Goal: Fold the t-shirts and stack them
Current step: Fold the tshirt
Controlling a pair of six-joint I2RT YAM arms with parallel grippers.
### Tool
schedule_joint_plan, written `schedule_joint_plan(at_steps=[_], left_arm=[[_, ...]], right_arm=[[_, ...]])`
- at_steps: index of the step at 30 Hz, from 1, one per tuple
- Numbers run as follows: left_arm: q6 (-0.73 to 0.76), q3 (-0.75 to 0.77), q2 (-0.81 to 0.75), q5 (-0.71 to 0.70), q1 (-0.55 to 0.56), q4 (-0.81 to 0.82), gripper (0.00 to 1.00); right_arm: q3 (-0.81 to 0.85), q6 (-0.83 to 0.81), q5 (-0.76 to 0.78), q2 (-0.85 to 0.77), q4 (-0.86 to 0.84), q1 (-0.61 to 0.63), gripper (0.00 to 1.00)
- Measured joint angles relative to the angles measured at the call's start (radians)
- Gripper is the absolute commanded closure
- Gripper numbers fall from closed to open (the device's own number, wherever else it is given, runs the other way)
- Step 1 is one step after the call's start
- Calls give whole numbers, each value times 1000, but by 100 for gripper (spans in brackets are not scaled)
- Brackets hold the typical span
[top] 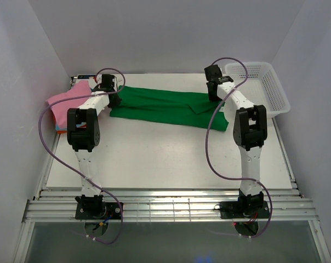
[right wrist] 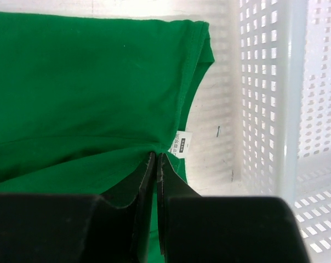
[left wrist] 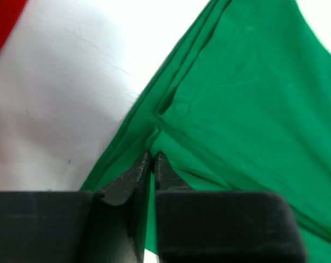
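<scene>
While each gripper pinches cloth, I see the left gripper (left wrist: pixel 153 156) nearly closed on the left end of the green t-shirt (top: pixel 165 107), the right gripper (right wrist: pixel 156 157) clamped beside its neck label (right wrist: pixel 181 143). The shirt's long axis runs arm to arm, and the pink t-shirt (top: pixel 64 103) lies nearer the left.

Spread t-shirt (top: pixel 165 107) on the desk (top: pixel 165 159) spans from left tool (left wrist: pixel 153 156) to right tool (right wrist: pixel 156 156); folded t-shirts (top: pixel 62 105) left of both, basket (top: pixel 267 87) right.

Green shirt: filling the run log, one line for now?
green shirt: spread on table | left fingers: pinching its left end | right fingers: pinching its right end
</scene>
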State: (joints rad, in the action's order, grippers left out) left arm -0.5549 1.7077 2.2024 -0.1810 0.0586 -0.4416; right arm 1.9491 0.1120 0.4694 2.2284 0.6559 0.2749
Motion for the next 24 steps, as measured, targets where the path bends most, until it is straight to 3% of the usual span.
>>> schedule_joint_plan(at_steps=[1, 2, 4, 5, 8, 13, 16, 19, 22, 23, 24], left_arm=[[2, 4, 6, 1, 0, -3, 70], [5, 10, 14, 2, -2, -5, 53], [17, 27, 29, 3, -4, -2, 34], [20, 37, 35, 5, -5, 6, 28], [26, 64, 48, 4, -8, 27, 24], [48, 114, 31, -20, -9, 106, 24], [54, 91, -29, -19, -9, 169, 25], [46, 34, -129, -9, -9, 225, 32], [17, -12, -206, 14, -9, 277, 67], [11, -31, -222, 24, -9, 293, 98], [-3, -47, -229, 36, -9, 302, 100]], right_arm=[[0, -2, -1, 6, 0, 0, 92], [0, -4, 0, 12, 0, 0, 92], [3, -8, 0, 19, 0, 0, 88], [8, -10, 1, 23, 1, 0, 79], [34, -14, 11, 37, 0, 0, 65], [44, -23, 73, 40, -21, 0, 63], [-39, -24, 111, -3, -103, 0, 63], [-185, -24, 116, -110, -167, -1, 63], [-265, -23, 92, -223, -200, -1, 65], [-271, -22, 72, -251, -205, -1, 66], [-272, -22, 48, -277, -210, -1, 68]])
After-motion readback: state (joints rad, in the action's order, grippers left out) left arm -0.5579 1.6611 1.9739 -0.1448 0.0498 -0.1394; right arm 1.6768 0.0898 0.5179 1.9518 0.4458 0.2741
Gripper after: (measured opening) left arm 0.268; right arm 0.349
